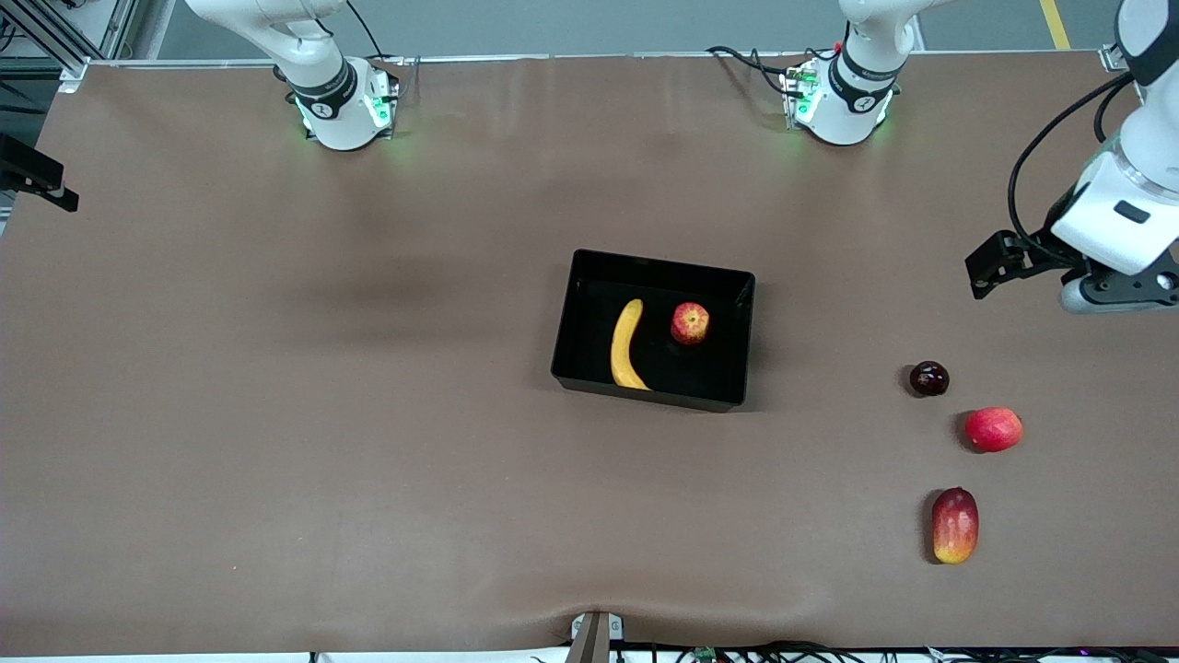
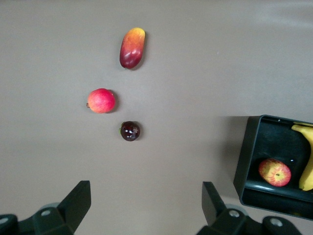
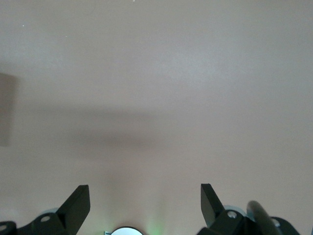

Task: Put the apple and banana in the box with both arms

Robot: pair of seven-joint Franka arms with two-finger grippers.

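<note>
The black box (image 1: 589,276) stands mid-table. Inside it lie the curved yellow banana (image 1: 626,345) and, beside it toward the left arm's end, the small red-and-yellow apple (image 1: 690,323). In the left wrist view the box (image 2: 247,156) shows at the edge with the apple (image 2: 275,172) and part of the banana (image 2: 307,161) in it. My left gripper (image 2: 146,188) is open and empty, over bare table at the left arm's end. My right gripper (image 3: 145,191) is also open and empty, over the table by its own base, whose white rim and green light show between its fingers.
Three loose fruits lie at the left arm's end: a dark plum (image 1: 928,378), a pinkish-red round fruit (image 1: 993,429) and a red-yellow mango (image 1: 954,525), the mango nearest the front camera. The left wrist view shows the plum (image 2: 130,130), round fruit (image 2: 101,100) and mango (image 2: 132,47).
</note>
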